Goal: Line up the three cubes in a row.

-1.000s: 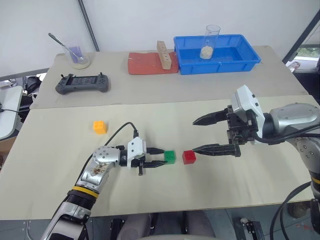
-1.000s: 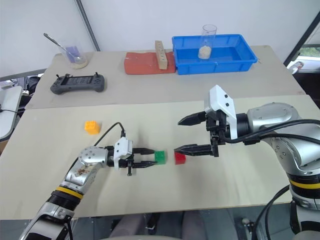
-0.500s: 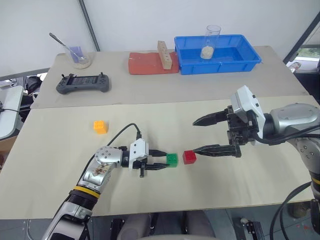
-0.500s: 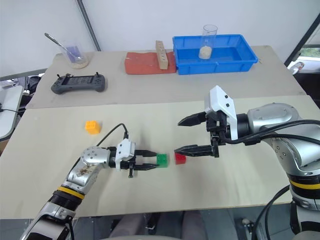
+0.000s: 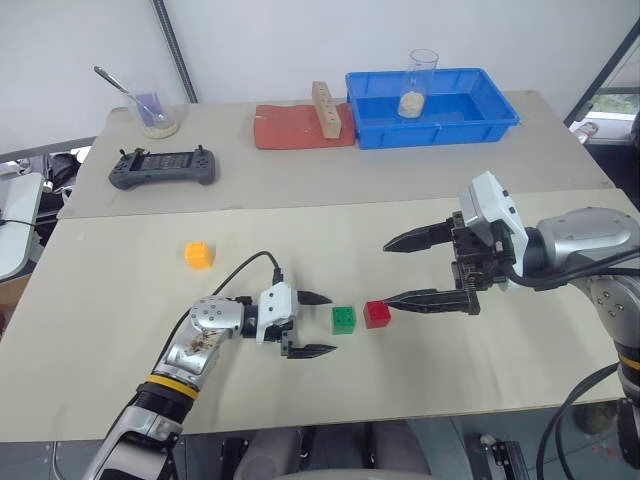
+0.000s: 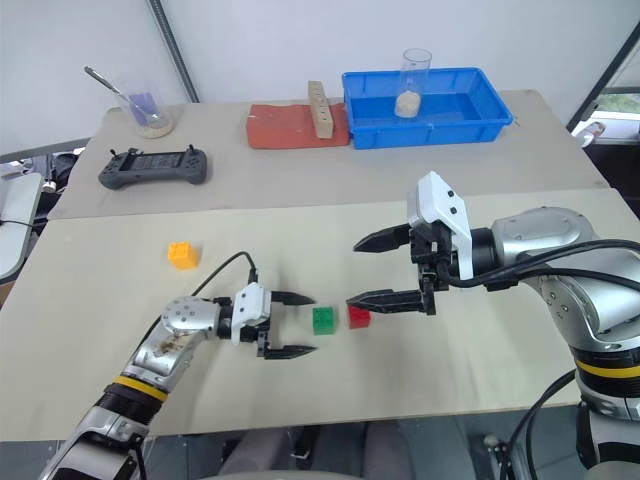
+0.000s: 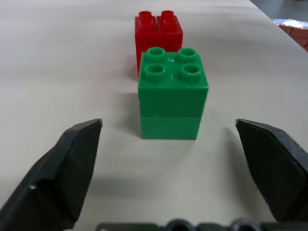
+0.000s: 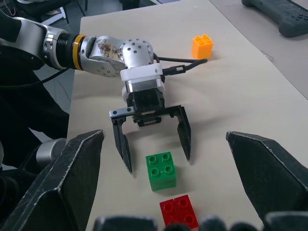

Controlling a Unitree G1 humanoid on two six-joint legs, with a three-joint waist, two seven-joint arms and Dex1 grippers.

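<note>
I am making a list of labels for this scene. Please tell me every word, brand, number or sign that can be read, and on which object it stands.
None can be read.
Green studded plastic cube: plain faces and studs.
Red studded plastic cube: plain.
Orange-yellow studded plastic cube: plain, as far as it shows.
Dark grey handheld controller: any screen or button marks are too small to read.
Blue plastic tray and clear glass beaker: no legible print.

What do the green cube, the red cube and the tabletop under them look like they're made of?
Green cube: likely moulded plastic, smooth with a slight sheen, four round studs on top and a seam around its middle. Red cube: apparently the same glossy plastic, studded too. Tabletop: matte pale beige, probably laminate or painted board; it shows no grain and only soft shadows.
</note>
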